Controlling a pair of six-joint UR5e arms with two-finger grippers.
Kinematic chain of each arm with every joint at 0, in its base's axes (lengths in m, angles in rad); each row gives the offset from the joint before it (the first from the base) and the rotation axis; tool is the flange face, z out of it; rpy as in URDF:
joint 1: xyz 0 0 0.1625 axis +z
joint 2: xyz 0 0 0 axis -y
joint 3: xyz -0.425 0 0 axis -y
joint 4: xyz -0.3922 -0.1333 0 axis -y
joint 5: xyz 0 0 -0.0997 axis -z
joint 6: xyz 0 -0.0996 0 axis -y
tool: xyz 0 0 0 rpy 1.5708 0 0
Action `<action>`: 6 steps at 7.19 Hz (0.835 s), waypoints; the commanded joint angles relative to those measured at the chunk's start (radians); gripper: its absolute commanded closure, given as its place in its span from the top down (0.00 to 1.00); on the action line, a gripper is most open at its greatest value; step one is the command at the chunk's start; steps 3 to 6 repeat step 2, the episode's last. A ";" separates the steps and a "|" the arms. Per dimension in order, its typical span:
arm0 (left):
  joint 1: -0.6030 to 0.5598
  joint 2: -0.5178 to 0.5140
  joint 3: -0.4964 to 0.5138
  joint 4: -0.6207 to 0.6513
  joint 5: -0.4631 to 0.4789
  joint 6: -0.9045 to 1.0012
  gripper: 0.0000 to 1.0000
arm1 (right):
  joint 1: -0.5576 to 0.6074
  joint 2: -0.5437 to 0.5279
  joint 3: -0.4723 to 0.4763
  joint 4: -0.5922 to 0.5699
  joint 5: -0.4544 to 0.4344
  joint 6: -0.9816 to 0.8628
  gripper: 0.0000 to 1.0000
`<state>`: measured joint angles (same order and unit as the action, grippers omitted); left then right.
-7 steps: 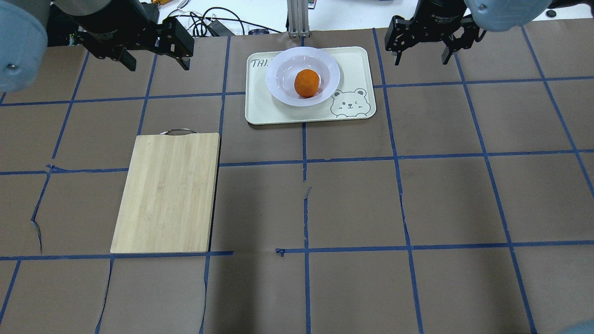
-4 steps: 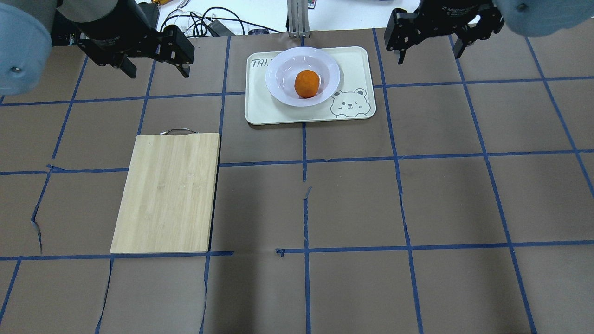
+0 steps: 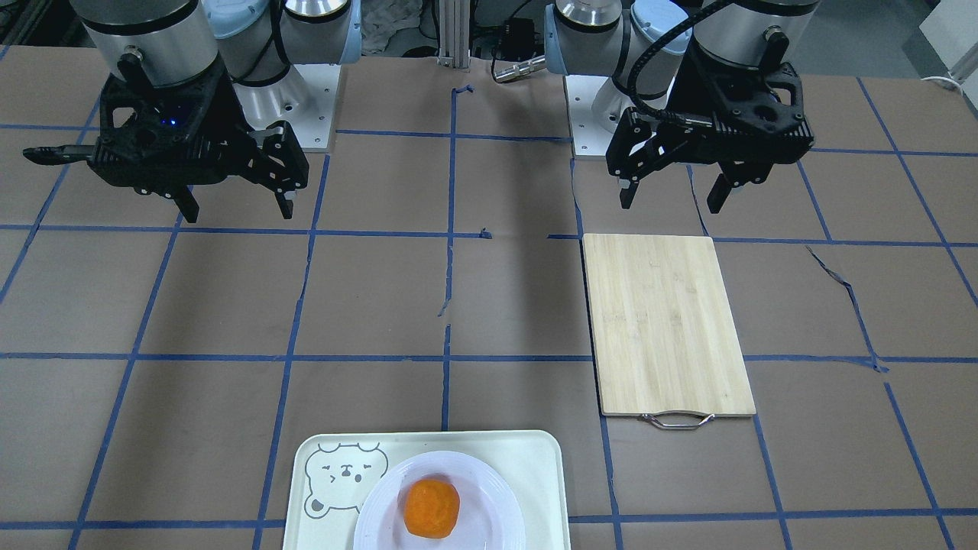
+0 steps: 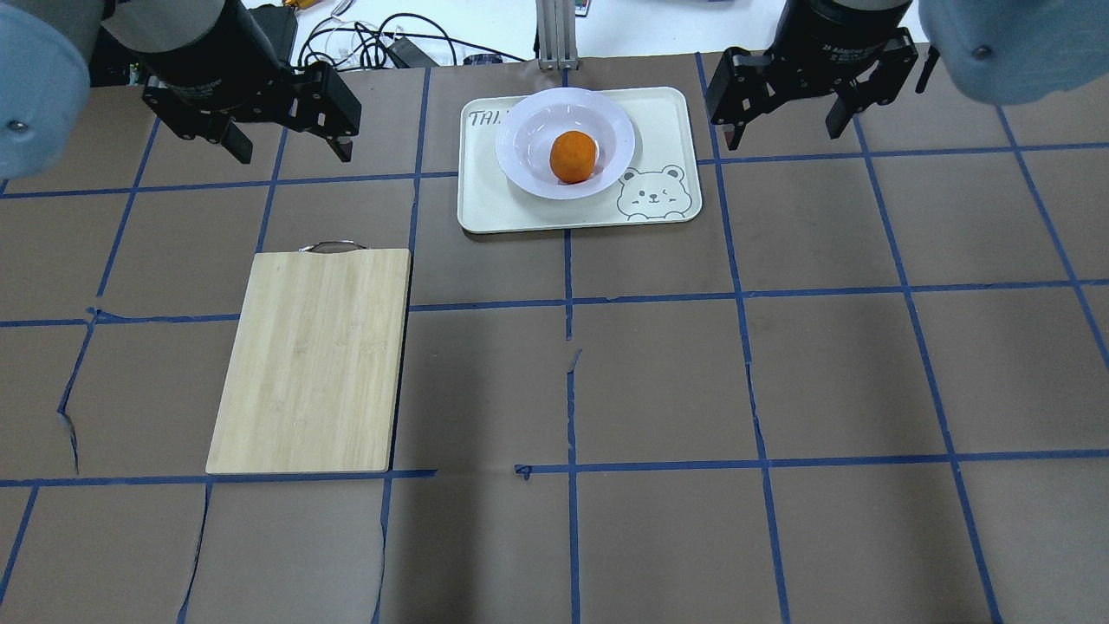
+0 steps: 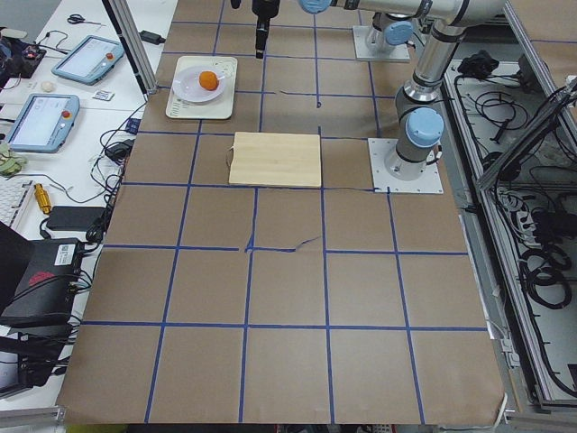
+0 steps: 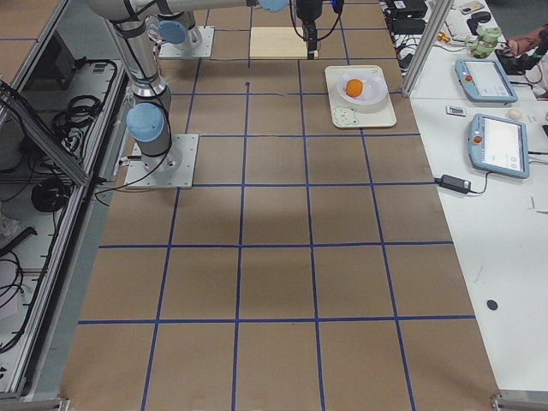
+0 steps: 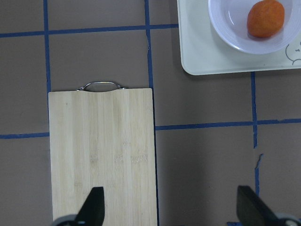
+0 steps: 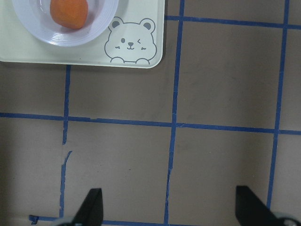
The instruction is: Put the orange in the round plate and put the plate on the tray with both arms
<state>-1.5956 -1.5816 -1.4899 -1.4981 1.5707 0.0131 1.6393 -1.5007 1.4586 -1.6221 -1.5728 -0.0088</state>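
Orange (image 4: 573, 157) sits in plate (image 4: 520, 143) well, plate rests on tray (image 4: 494, 206) at far middle of table (image 4: 780, 364). Left gripper (image 4: 292, 154) hangs left of tray, fingers spread wide, empty. Right gripper (image 4: 784, 134) hangs right of tray, fingers spread wide, empty. Neither touches tray. Board (image 4: 312, 360) lies apart from tray, on left side

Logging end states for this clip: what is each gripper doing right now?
Left gripper: jaws open, holding nothing.
Right gripper: jaws open, holding nothing.
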 commanded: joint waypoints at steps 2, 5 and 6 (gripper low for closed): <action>0.000 0.000 -0.001 0.001 0.000 -0.002 1.00 | -0.003 -0.001 0.022 -0.009 -0.007 -0.002 1.00; 0.000 0.000 -0.001 0.001 0.000 -0.002 1.00 | -0.003 -0.001 0.022 -0.009 -0.007 -0.002 1.00; 0.000 0.000 -0.001 0.001 0.000 -0.002 1.00 | -0.003 -0.001 0.022 -0.009 -0.007 -0.002 1.00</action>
